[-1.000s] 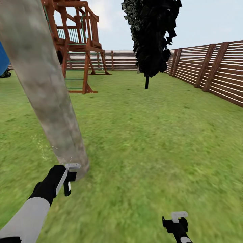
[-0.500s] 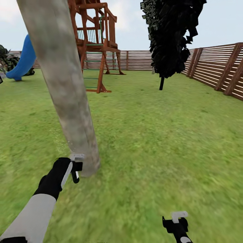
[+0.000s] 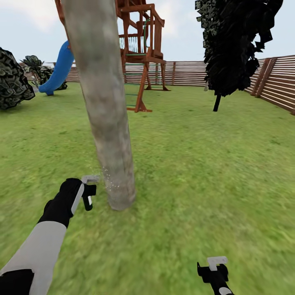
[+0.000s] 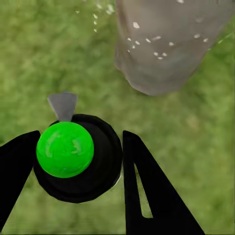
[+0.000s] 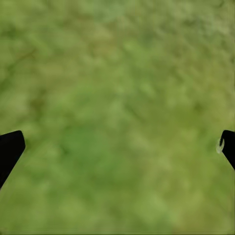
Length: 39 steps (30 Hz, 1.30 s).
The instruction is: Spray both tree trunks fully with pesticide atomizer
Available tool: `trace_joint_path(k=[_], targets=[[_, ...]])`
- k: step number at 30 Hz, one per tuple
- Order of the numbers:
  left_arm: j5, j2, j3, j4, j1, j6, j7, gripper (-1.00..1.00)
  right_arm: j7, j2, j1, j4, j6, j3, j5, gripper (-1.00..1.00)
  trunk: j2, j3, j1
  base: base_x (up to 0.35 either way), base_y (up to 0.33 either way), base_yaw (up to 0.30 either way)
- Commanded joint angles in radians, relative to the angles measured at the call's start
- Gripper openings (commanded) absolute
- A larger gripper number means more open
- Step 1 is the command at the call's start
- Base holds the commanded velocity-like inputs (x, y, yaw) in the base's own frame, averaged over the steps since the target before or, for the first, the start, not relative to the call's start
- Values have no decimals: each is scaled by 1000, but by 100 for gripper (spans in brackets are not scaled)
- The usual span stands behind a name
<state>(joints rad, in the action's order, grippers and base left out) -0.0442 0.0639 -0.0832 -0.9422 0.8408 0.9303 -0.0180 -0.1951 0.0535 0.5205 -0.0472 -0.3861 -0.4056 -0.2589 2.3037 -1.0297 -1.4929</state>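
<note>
A wide green lawn [image 3: 196,164] runs back to a brown fence [image 3: 184,73] of horizontal slats, which turns along the right side with slanted braces. Behind stands a reddish wooden play tower [image 3: 141,49] on splayed legs — a blue slide [image 3: 59,71] curves down from it to the grass. A black, narrow conifer [image 3: 235,45] rises at the right; dark shrubs [image 3: 14,82] crowd the left edge. The sky is pale blue with thin cloud — even daylight.
</note>
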Motion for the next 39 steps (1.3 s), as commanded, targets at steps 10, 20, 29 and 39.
trace_joint_path(k=[10, 20, 29, 39], targets=[[8, -19, 5, -1, 5, 1, 3, -100, -4, 5, 0, 1, -2, -9, -7, 100, 0, -1, 0, 97, -174, 32], [10, -19, 4, -1, 3, 1, 3, -100, -4, 3, 0, 0, -2, -9, -7, 100, 0, -1, 0, 45, -266, 0], [10, -19, 3, -1, 0, 1, 3, -100, -3, 2, 0, 0, -2, -9, -8, 100, 0, -1, 0, 0, -273, 0], [10, -19, 4, -2, 7, 2, 2, -100, -3, 2, 0, 0, -2, -9, -8, 100, 0, -1, 0, 1, -273, 90]])
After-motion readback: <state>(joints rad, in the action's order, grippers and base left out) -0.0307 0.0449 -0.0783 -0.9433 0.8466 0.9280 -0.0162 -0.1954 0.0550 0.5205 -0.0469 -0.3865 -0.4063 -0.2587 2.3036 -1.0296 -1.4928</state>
